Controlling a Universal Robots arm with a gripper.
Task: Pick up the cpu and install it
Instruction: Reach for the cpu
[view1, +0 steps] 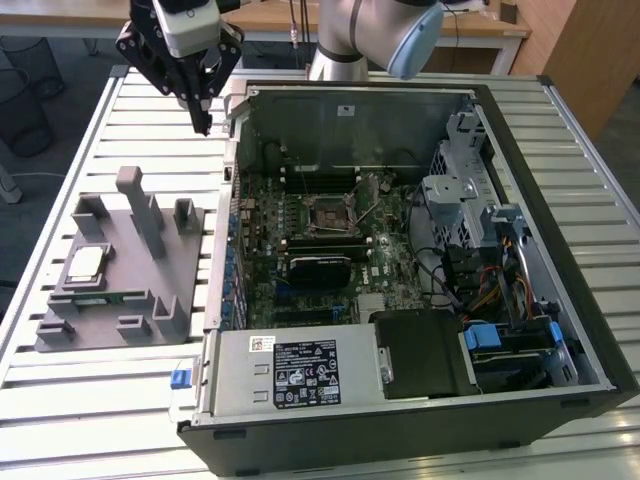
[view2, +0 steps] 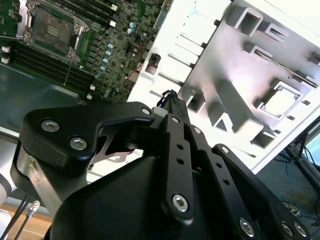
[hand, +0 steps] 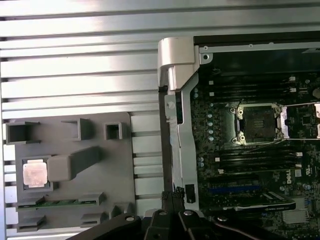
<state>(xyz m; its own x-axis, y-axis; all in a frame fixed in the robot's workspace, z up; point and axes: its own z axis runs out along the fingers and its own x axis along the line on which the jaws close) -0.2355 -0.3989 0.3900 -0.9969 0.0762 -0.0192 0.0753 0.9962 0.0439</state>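
Slatted metal table (view1: 100, 400). Bears an open computer case (view1: 350, 110) toward the exterior view's right and a grey moulded holder (view1: 125, 285) toward its left, just beside the case.

Inside the case, a green motherboard (view1: 300, 270), lying flat. Along the near edge, a silver block with a white label (view1: 300, 372).

Over the table by the case's far corner on the holder's side, the black gripper (view1: 204, 122). Hangs there with fingertips pressed together, pinching nothing and touching nothing.

Near the middle of the board, a square socket (view1: 328, 213) with a metal frame.

On the holder, the cpu (view1: 85, 265). Sits flat in a square recess on the side away from the case, silvery top up, well apart from the gripper. Shows the same in both wrist views (hand: 35, 174) (view2: 279, 101).

Just beside it in the first wrist view, a narrow green memory stick (hand: 60, 202), lying in a slot.
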